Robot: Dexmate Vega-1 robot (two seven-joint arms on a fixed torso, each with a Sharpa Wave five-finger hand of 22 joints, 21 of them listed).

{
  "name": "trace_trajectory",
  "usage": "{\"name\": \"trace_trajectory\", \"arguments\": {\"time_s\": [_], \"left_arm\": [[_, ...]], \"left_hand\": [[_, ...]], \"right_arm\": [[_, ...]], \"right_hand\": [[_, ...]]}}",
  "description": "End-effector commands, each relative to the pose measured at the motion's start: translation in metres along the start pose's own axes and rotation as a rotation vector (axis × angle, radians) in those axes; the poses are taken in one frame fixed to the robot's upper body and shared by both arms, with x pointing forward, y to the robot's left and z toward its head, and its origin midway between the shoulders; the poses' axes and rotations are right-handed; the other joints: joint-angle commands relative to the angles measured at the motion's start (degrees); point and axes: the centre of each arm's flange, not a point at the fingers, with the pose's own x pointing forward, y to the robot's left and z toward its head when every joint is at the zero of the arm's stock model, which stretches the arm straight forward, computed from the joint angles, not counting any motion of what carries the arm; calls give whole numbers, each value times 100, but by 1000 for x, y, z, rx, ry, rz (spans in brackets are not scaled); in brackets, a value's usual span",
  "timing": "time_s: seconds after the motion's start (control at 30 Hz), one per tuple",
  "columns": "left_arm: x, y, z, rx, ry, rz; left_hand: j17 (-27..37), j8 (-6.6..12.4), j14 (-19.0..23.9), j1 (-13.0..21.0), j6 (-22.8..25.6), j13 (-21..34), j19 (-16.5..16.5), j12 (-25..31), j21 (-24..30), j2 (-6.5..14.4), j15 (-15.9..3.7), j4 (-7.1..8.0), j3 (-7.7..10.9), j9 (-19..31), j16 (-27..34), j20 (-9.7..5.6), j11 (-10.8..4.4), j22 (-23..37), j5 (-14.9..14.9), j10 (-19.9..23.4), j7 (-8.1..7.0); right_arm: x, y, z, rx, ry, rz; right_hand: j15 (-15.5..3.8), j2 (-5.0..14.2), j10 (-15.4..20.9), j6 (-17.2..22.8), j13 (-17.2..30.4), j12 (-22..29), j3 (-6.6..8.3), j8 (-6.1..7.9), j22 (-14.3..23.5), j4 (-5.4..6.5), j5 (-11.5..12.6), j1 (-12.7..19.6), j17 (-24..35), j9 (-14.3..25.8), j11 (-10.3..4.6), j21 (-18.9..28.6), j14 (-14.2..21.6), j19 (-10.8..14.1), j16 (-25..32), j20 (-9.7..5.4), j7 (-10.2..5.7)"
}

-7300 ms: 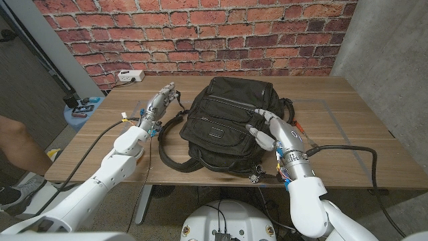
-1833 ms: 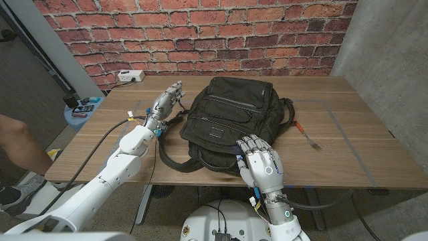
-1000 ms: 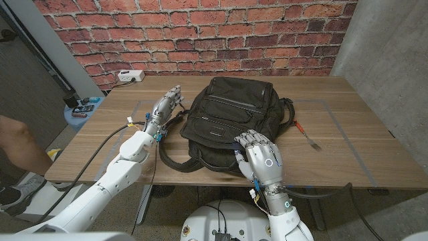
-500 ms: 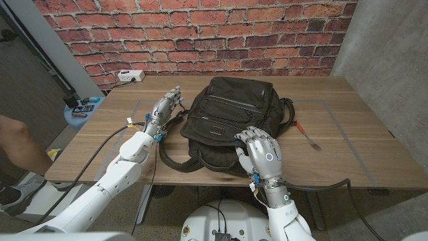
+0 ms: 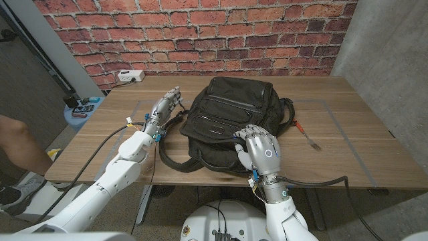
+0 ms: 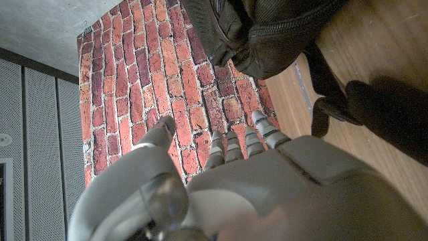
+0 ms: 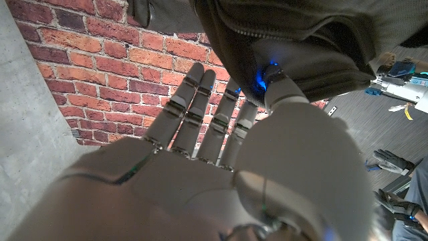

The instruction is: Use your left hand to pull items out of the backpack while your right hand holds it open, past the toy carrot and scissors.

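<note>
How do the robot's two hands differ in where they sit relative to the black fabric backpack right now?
The right hand is at the black fabric backpack's near edge, fingers over it; the left hand is beside the backpack's left side, fingers extended over the wooden table. The right hand pinches the flap's edge; the left hand is empty.

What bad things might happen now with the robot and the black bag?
The black fabric backpack looks shut, and the right hand is just closing its grip on its near edge, so it might slide instead of opening. Loose black straps lie beside the left hand and could snag its fingers. The orange-handled tool nearby could get knocked away.
</note>
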Motion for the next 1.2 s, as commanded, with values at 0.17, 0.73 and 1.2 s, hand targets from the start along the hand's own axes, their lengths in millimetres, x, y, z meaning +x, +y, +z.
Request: {"name": "trace_trajectory", "arguments": {"time_s": [0.17,0.73,1.2], "left_arm": [[2,0,1,25,28,-12],[3,0,12,52,15,-37],[11,0,25,91,-2,-72]], "left_hand": [[25,26,2,64,63,14,40,-5,-28,12,43,4,26,20,-7,-24,26,7,31,15,-13],[17,26,-3,88,88,14,53,-5,-71,-4,46,-17,40,21,-14,-14,36,7,38,20,-4],[6,29,4,146,124,12,75,-4,-112,-30,45,-83,68,21,-21,-16,64,6,56,31,42]], "right_arm": [[24,-9,-11,80,14,-27],[44,-17,-16,192,58,-26],[65,-17,-38,262,120,-25]], "right_hand": [[-939,75,142,173,-4,44,-24,85,16,11,-19,78,43,25,-19,8,115,80,55,-418,1],[-940,140,214,240,-11,55,-62,117,18,18,-45,117,56,25,-23,9,217,88,69,-405,28],[-921,148,219,224,-2,53,-88,111,18,25,-59,115,45,24,-40,6,236,82,43,-392,40]]}}
